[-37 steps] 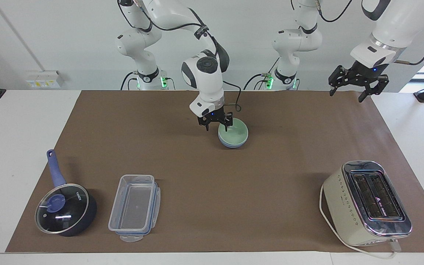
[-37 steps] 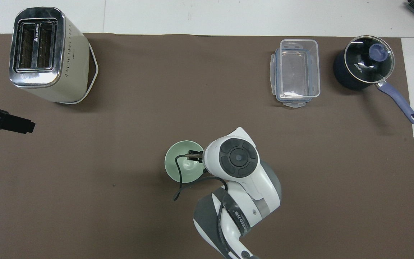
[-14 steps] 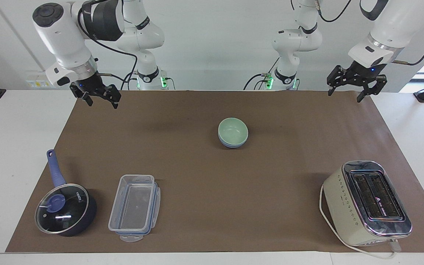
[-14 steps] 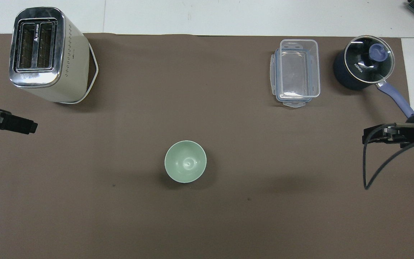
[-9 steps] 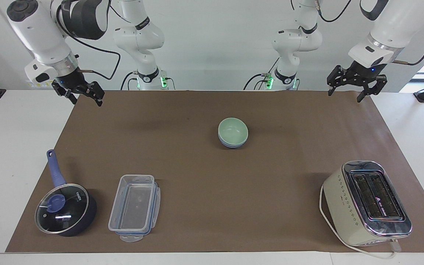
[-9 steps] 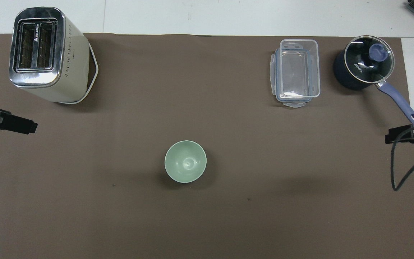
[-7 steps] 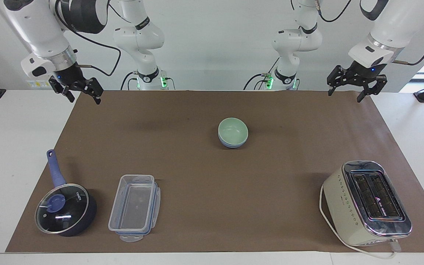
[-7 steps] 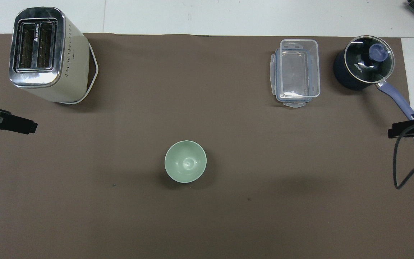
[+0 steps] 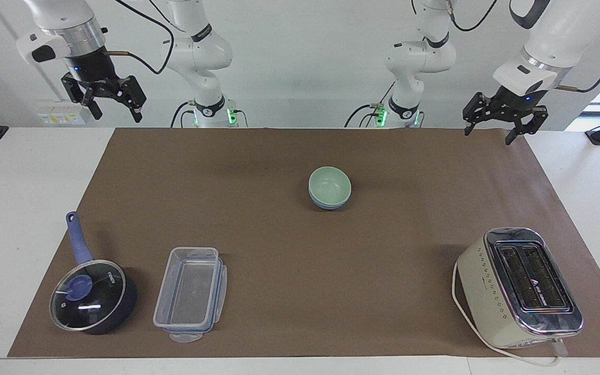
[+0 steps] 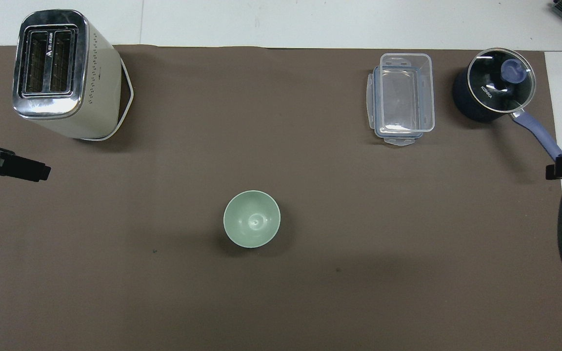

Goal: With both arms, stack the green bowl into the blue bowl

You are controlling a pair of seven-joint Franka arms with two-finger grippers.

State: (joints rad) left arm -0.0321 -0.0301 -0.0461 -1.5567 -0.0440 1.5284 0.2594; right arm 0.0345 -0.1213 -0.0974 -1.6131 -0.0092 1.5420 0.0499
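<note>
The green bowl (image 9: 329,184) is sitting nested in the blue bowl (image 9: 329,203) mid-bench, while the left end effector (image 9: 499,119) and right end effector (image 9: 105,98) are hanging released above the robot-side corners.

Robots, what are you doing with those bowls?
Nothing is being handled right now. The green bowl sits nested inside the blue bowl in the middle of the brown mat, so the stacking looks done. The right gripper hangs open, up in the air at its own end of the table, and the left gripper hangs open over the mat's corner at its end. The toaster, saucepan and clear plastic container stand untouched.
</note>
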